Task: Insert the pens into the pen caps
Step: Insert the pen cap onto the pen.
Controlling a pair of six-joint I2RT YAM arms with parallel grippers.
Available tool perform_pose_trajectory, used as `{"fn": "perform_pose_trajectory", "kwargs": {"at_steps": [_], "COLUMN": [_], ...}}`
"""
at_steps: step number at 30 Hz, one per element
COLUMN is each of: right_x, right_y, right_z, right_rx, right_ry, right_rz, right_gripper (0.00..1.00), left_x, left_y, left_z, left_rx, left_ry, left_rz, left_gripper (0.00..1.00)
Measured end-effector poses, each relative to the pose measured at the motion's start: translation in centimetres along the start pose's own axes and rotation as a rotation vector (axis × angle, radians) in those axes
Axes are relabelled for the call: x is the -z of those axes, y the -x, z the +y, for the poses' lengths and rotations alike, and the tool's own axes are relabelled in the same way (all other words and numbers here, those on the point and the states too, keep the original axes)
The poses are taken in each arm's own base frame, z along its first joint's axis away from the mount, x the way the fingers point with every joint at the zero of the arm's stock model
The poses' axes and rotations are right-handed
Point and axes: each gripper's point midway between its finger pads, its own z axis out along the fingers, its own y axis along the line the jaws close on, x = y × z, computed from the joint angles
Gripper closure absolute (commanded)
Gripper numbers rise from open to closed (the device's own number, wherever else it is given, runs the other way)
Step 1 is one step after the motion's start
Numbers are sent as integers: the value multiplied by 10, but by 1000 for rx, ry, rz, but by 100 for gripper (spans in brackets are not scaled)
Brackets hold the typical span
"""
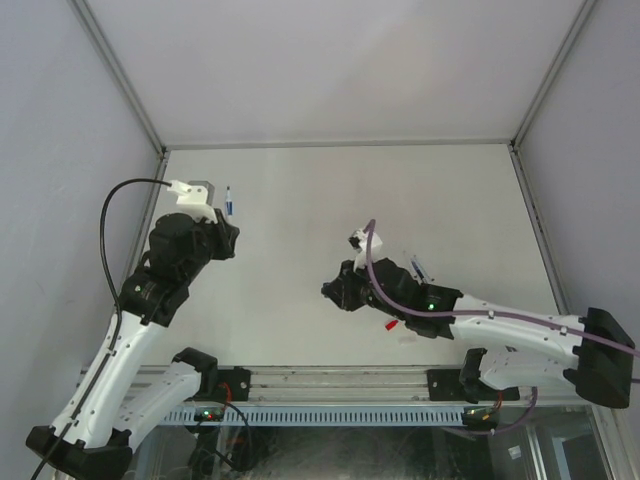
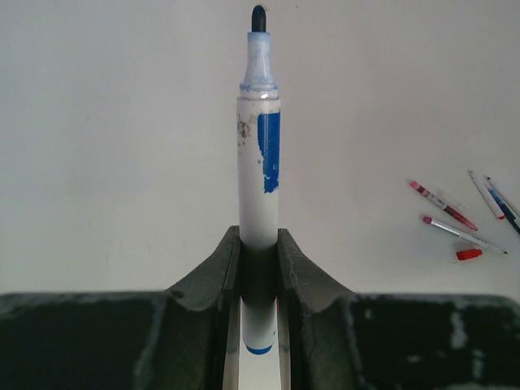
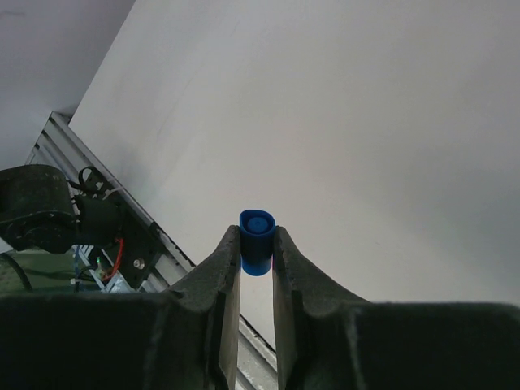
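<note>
My left gripper (image 2: 258, 240) is shut on a pen (image 2: 260, 162) with a whitish barrel and blue label. Its uncapped dark tip points away from the wrist. From above, this pen (image 1: 230, 203) sticks out of the left gripper (image 1: 230, 224) at the far left of the table. My right gripper (image 3: 257, 236) is shut on a stubby blue pen cap (image 3: 257, 242), its closed end facing the camera. The right gripper (image 1: 329, 290) hovers mid-table, well apart from the left one. Several more pens (image 2: 443, 205) and a red pen cap (image 2: 469, 254) lie on the table.
The loose pens (image 1: 419, 266) and red cap (image 1: 393, 324) lie close under the right arm's forearm (image 1: 500, 322). A metal rail (image 1: 330, 378) runs along the near edge. Grey walls (image 1: 60, 150) enclose the white table (image 1: 400, 190) on three sides.
</note>
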Motion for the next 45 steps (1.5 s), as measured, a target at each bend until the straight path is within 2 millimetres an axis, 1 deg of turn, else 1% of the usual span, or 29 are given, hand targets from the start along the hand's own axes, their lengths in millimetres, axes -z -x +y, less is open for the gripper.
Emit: {"fn": "perform_pose_trajectory", "kwargs": {"at_steps": [3, 6, 8, 11, 14, 18, 23, 28, 31, 35, 38, 42, 45], "right_x": [11, 16, 18, 19, 22, 25, 29, 41, 51, 62, 71, 85, 98], "right_y": [4, 9, 13, 22, 27, 30, 29, 32, 38, 45, 48, 58, 70], "right_z": [-14, -28, -31, -31, -29, -27, -23, -10, -8, -17, -23, -27, -27], "right_rx": [2, 6, 21, 50, 86, 148, 240, 290, 303, 284, 256, 222, 213], "right_ry": [-2, -8, -8, -8, 5, 14, 38, 86, 85, 40, 9, -2, 8], "right_rz": [-67, -125, -148, -184, -200, -213, -210, -233, -264, -293, -308, -352, -404], "right_gripper": [100, 100, 100, 100, 100, 100, 100, 100, 100, 100, 100, 100, 100], "left_x": [0, 1, 2, 4, 5, 3, 1, 3, 10, 24, 31, 34, 31], "left_y": [0, 1, 2, 4, 4, 1, -2, -7, -11, -19, -26, -30, -29], "left_z": [1, 2, 2, 2, 2, 2, -3, -21, -42, -72, -89, -102, -108], "left_rx": [2, 2, 3, 3, 4, 4, 1, -22, -57, -112, -138, -153, -152], "left_ry": [5, 7, 7, 4, 4, 6, -17, -81, -144, -244, -304, -351, -361], "left_rz": [-1, -4, -9, -18, -20, -8, 8, 22, 25, 30, 42, 54, 51], "left_gripper": [100, 100, 100, 100, 100, 100, 100, 100, 100, 100, 100, 100, 100]}}
